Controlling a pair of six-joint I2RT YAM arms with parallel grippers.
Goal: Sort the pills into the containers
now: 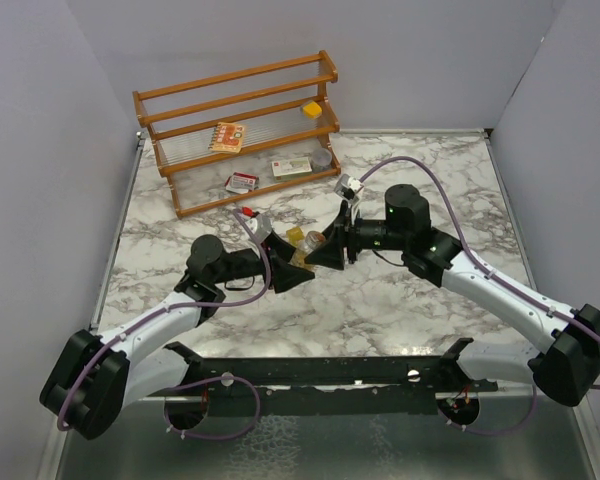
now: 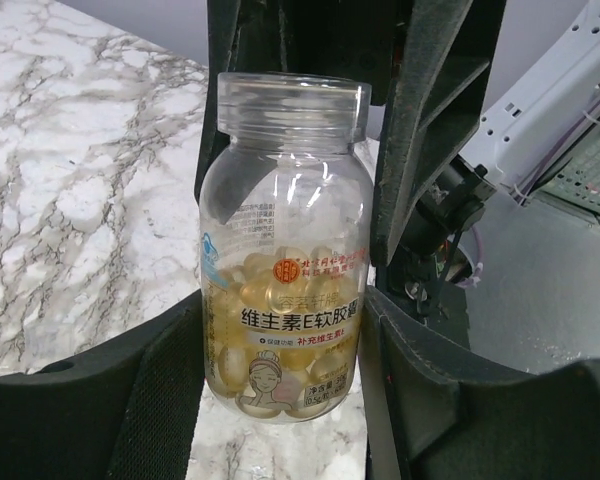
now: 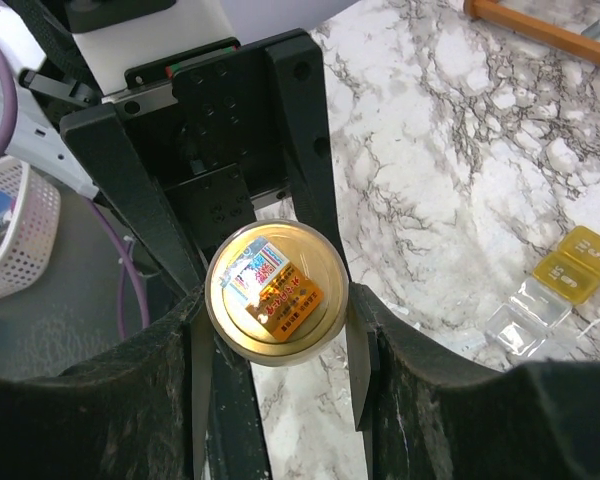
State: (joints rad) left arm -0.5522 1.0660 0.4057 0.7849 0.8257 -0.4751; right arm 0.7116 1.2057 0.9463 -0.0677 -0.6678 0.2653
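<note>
A round clear jar (image 2: 285, 250) of yellow pills (image 2: 280, 290), with a printed label and a clear cap, hangs over the marble table (image 1: 380, 300) between both arms. My left gripper (image 2: 283, 310) is shut on the jar's lower body, a finger (image 2: 160, 390) on each side. My right gripper (image 3: 275, 300) is shut on the cap end, which shows end-on with an orange sticker (image 3: 280, 290). In the top view the two grippers meet at the jar (image 1: 313, 241). A small squarish yellow box (image 3: 578, 262) with clear lids (image 3: 525, 315) lies on the table close by.
A wooden rack (image 1: 240, 100) stands at the back left with card packets (image 1: 227, 137), a grey tin (image 1: 323, 157) and a yellow block (image 1: 311, 108). A small red thing and the yellow box lie in front of it. A white basket (image 3: 10, 230) sits off the table's edge.
</note>
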